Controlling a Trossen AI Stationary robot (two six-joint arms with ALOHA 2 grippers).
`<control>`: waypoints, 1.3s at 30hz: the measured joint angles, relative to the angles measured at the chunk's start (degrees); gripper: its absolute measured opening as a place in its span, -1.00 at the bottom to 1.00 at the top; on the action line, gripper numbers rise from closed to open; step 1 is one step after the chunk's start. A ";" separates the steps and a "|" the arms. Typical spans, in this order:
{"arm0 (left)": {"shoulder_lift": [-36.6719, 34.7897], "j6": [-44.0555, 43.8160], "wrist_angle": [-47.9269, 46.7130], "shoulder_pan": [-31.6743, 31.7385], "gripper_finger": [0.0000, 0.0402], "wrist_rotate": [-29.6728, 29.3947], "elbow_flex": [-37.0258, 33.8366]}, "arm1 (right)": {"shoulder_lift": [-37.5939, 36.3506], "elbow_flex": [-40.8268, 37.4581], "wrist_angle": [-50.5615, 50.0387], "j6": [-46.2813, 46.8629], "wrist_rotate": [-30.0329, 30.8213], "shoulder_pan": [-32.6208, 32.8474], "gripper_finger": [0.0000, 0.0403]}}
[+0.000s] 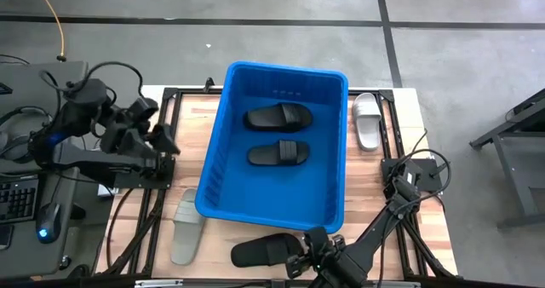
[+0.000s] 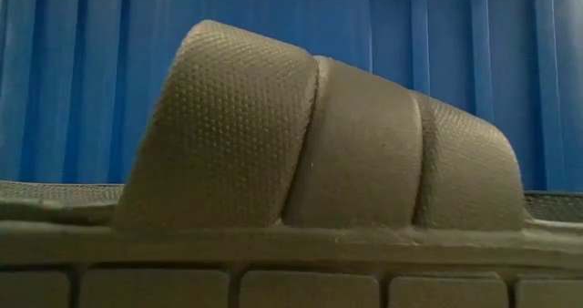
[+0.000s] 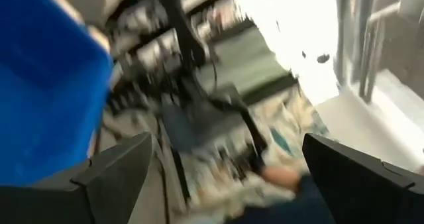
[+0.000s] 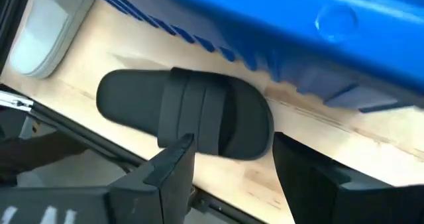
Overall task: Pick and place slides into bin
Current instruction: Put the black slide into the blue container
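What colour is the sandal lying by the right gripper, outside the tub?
Black. The slide shows best in the right wrist view, beside the blue bin.

dark cabled arms (image 1: 102, 152), angular fingers (image 4: 165, 168)

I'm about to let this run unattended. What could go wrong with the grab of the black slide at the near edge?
1. The black slide lies at the table's near edge; a nudge from the half-open right gripper might push it off.
2. It lies close to the bin wall, so a finger could catch the ribbing.
3. The grey slide lies close by and could get knocked.
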 joint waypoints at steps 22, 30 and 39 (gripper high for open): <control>16.38 -6.65 33.63 -0.02 0.89 3.66 0.00 | -5.49 0.07 -0.75 4.24 19.92 -2.69 -0.04; 17.77 -5.46 33.21 0.00 0.89 4.22 -0.02 | -6.46 -0.21 7.11 -5.99 10.37 -0.19 -0.04; 16.44 5.20 23.21 -2.18 0.89 5.70 0.02 | -10.47 0.76 8.20 -6.95 42.87 4.64 -0.04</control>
